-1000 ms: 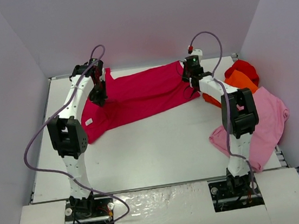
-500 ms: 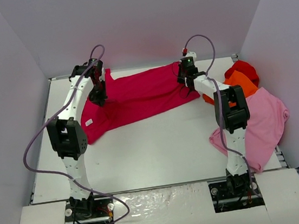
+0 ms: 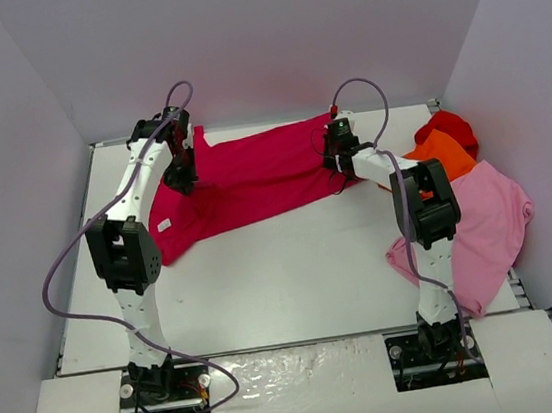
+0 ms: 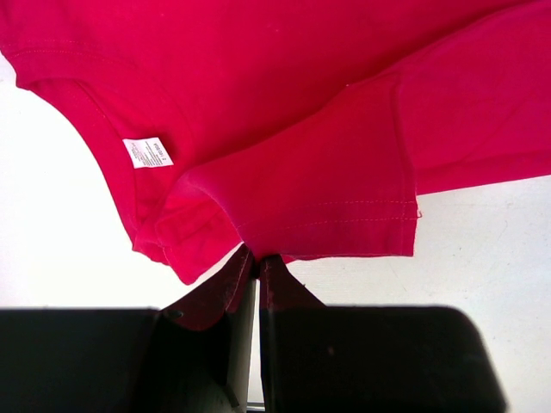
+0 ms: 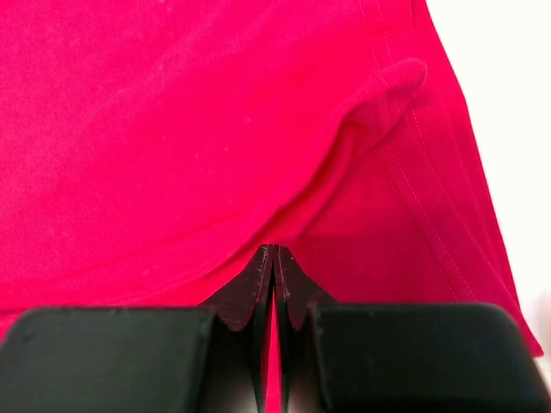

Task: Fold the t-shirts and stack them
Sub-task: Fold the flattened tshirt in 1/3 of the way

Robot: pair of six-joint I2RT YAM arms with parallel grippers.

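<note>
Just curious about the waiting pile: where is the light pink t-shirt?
In the top view, the light pink t-shirt lies at the far right, beside the right arm, just nearer than the orange t-shirt.

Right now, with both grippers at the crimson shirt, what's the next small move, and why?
Probably grip the cloth with the right gripper too, then pull it taut. The left gripper is shut on the crimson shirt by a sleeve, the right gripper is shut but holding no cloth near its other end, and the shirt lies skewed and rumpled, so it likely needs straightening before any fold.
</note>
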